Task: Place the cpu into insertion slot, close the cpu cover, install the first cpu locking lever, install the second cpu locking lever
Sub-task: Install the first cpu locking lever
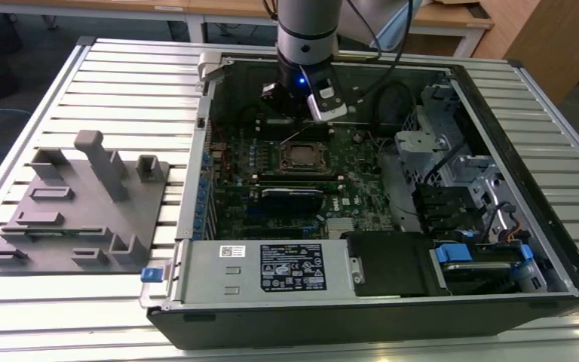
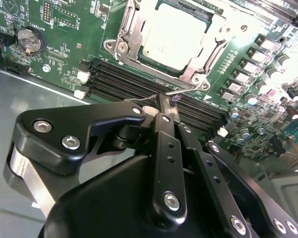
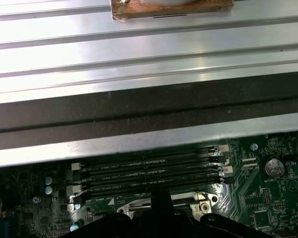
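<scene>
The gripper (image 2: pixel 165 101) has its fingers (image 2: pixel 161 124) drawn narrow, with the thin wire cpu locking lever (image 2: pixel 145 98) near their tips, right over the long black memory slots (image 2: pixel 124 82). Just beyond the tips, past those slots, the cpu (image 2: pixel 176 37) sits in the insertion slot (image 1: pixel 322 156), and the cpu cover (image 2: pixel 128 32) lies flat around its silver top. In the exterior view the gripper (image 1: pixel 304 122) hangs inside the open computer case (image 1: pixel 531 173), just beside the socket.
</scene>
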Motion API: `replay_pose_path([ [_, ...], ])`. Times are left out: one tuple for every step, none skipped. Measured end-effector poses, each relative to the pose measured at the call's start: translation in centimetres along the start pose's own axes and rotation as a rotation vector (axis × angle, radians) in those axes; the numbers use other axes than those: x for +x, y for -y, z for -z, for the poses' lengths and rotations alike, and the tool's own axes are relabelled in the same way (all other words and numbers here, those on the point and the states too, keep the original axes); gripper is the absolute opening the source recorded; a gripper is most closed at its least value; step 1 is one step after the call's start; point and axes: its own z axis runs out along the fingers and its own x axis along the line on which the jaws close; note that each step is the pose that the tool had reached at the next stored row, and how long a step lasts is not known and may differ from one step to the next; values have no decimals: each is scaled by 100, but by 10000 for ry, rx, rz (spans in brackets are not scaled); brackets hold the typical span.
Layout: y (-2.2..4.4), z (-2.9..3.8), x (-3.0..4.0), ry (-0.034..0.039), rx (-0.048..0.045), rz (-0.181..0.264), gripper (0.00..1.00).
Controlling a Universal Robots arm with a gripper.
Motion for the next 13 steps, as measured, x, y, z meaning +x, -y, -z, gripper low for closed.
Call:
replay_pose_path([
  [-4,-3,1,6,1,-33,11],
  [-9,-5,1,11,3,-61,11],
  [-14,-7,2,15,4,-85,11],
  [-20,-10,3,19,5,-108,11],
  [-24,-11,4,23,5,-127,11],
  [-24,-11,3,24,5,-134,11],
  [-24,-11,3,24,5,-135,11],
  [-24,-11,3,25,5,-136,11],
  [-25,-11,2,25,4,-135,11],
  [-25,-12,2,25,4,-135,11],
  [-25,-12,2,25,4,-135,11],
  [-25,-14,0,25,5,-135,11],
  [-26,-18,-5,25,4,-135,11],
])
